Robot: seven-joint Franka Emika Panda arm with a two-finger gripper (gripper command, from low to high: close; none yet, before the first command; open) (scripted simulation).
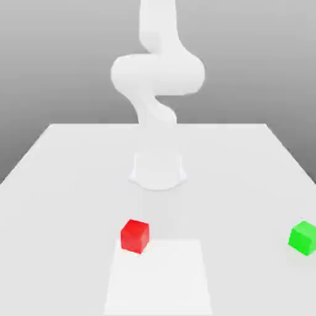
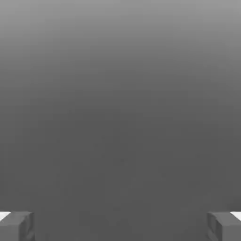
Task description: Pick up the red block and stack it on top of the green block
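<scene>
A red block (image 1: 135, 236) rests on the white table (image 1: 74, 185), toward the front and a little to the exterior view's left of centre. A green block (image 1: 303, 237) sits at the same depth near the exterior view's right edge, well apart from the red one. The white arm (image 1: 157, 74) rises from its base behind the blocks and runs up out of the picture. In the hand view my gripper (image 2: 120, 226) is open, its two grey fingertips (image 2: 19, 226) far apart, with nothing between them and only grey background beyond.
The arm's round base (image 1: 158, 171) stands mid-table behind the red block. A slightly brighter rectangular patch (image 1: 159, 278) marks the table front, with the red block on the patch's back left corner.
</scene>
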